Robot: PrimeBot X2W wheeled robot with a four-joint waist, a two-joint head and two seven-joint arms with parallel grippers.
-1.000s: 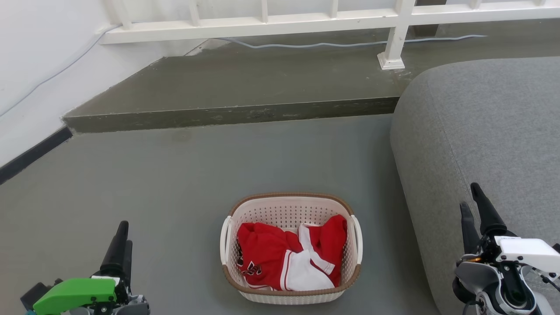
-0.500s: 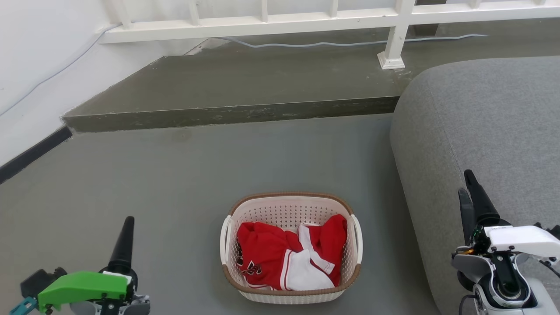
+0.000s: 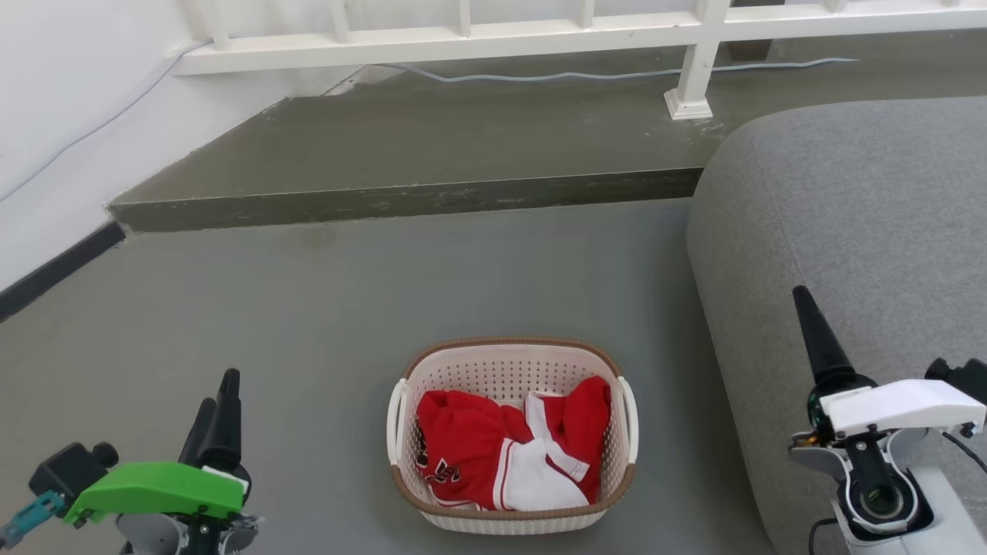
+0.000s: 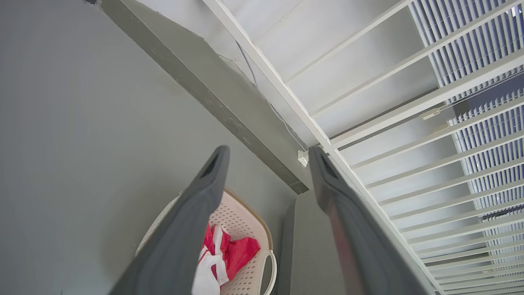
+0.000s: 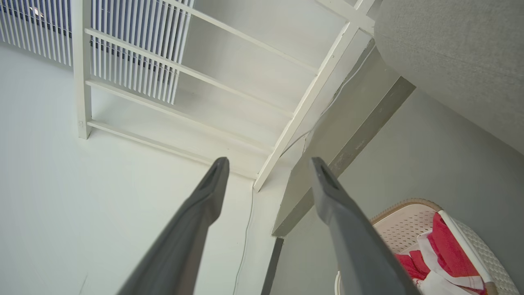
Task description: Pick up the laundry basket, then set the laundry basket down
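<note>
Basket (image 3: 511,343): on floor (image 3: 308,324) between left gripper (image 3: 218,388) and right gripper (image 3: 806,304), both jaws apart, empty; best lowered evenly onto side handles (image 3: 396,420) for level lift.

Left end effector (image 3: 218,391) has green cover (image 3: 154,489), right end effector (image 3: 806,308) white cover (image 3: 898,405) over grey housing (image 3: 871,501) (black cable (image 3: 970,456) alongside), both long dark tapered fingers (image 4: 192,229).
</note>
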